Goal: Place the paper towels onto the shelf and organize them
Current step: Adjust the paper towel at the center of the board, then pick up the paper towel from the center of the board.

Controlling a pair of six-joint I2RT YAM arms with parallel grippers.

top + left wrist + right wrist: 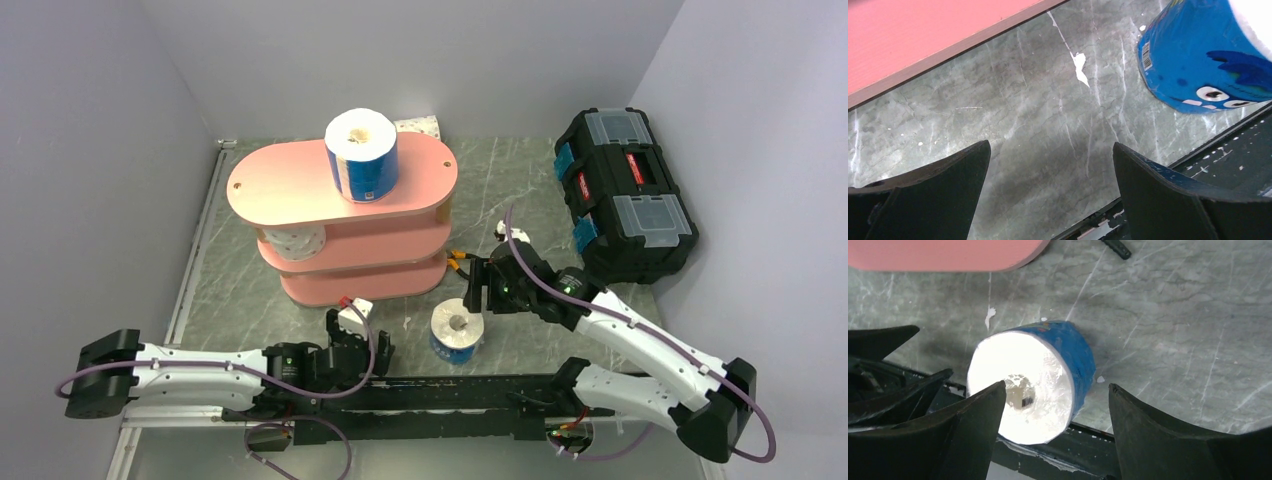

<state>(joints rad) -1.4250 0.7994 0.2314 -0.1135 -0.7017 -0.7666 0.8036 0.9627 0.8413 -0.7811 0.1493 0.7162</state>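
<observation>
Fingers (1158, 435) of right gripper (1054, 387) apart, poised over blue-wrapped roll (1075, 355) on table, lower centre of top view, off shelf (290, 180). Left gripper (1050, 147) agape, empty. Pick step, likely; next: lower, straddle roll, close.

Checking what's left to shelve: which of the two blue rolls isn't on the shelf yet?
The blue roll standing on the table in front of the shelf. The other blue roll stands on the shelf's top board.

Table (520, 190), grey marble-pattern, carries: shelf (290, 185) far left, toolbox (625, 195) far right, wrapped roll (457, 332) near centre. Shelf top bears blue roll (362, 155); middle tier, white roll (293, 240).
</observation>
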